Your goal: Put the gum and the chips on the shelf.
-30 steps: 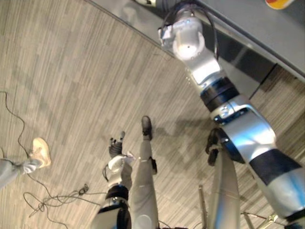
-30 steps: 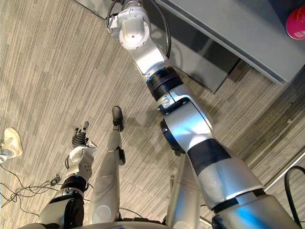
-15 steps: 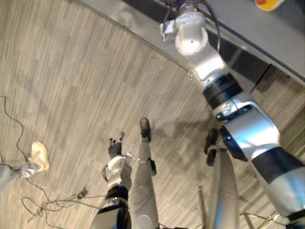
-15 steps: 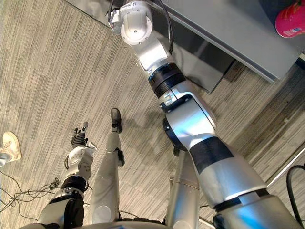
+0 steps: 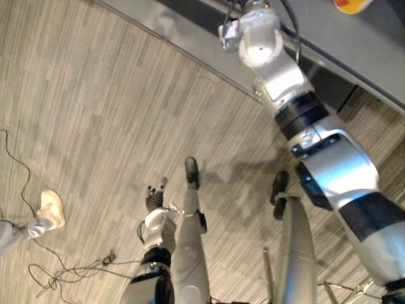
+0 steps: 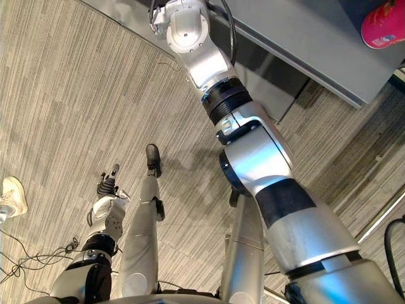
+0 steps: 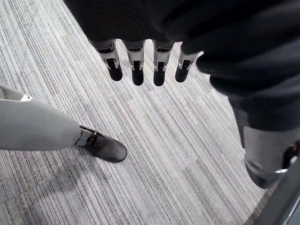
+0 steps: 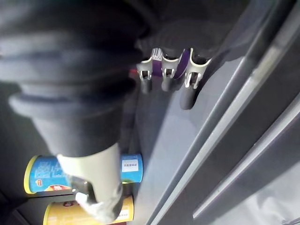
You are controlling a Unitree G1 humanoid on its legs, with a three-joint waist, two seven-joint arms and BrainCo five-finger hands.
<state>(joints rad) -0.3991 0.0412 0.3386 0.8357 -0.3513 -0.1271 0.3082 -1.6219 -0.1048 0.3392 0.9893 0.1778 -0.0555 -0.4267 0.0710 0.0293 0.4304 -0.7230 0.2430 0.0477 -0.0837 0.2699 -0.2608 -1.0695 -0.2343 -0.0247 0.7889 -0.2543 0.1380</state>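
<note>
Left hand (image 5: 154, 196) hangs low over the carpet (image 5: 95, 114). Its fingers (image 7: 136, 70) are straight and a little spread, holding nothing.

Right arm is stretched up to the grey bench (image 6: 297, 28). Right hand (image 8: 167, 75) is over a grey shelf (image 8: 197, 140) board. It is spread and not clasping anything. A purple sliver (image 8: 183, 61) shows past it, too hidden to name.

Near it are a blue can (image 8: 44, 173) and a yellow can (image 8: 61, 214), one beside the other. Both are partly covered by the hand, and the yellow one is cut off.

A pink can (image 6: 383, 24) is on the bench, cut off at the edge. A person's shoe (image 5: 52, 208) is on the carpet, well apart.
</note>
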